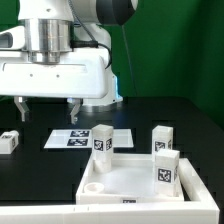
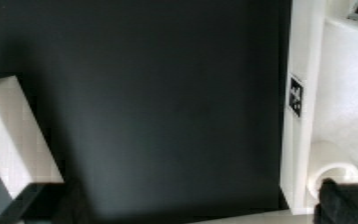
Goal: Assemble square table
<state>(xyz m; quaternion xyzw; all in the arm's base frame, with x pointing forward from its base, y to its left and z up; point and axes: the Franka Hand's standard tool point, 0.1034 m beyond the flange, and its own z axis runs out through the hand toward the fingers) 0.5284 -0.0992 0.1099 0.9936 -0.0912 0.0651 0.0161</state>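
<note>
Legs come first in my mind, since one of them is still loose. From the exterior view I have the end effector (image 1: 47,108) hanging above the black desk (image 1: 190,125), fingers spread with only air between them, holding nothing. The top (image 1: 120,180) lies near the camera with its rim up. One leg (image 1: 101,142) stands at its far corner, another leg (image 1: 166,168) at the corner toward the exterior view's right, and a third leg (image 1: 163,139) stands just behind that one; these three already stand in the top's corners. A fourth leg (image 1: 9,141) lies well apart at the exterior view's left edge. The marker board (image 1: 85,138) lies flat behind the top.

The wrist view gives me mostly bare desk, a white edge with a small tag (image 2: 297,96), and a white block (image 2: 16,130) I cannot name for certain.

I judge the step in hand to be a reach for a leg. To do it well I would centre the fingers over the leg's flat faces, descend straight, and close squarely so it does not twist. I would keep clear of the neighbouring legs.
</note>
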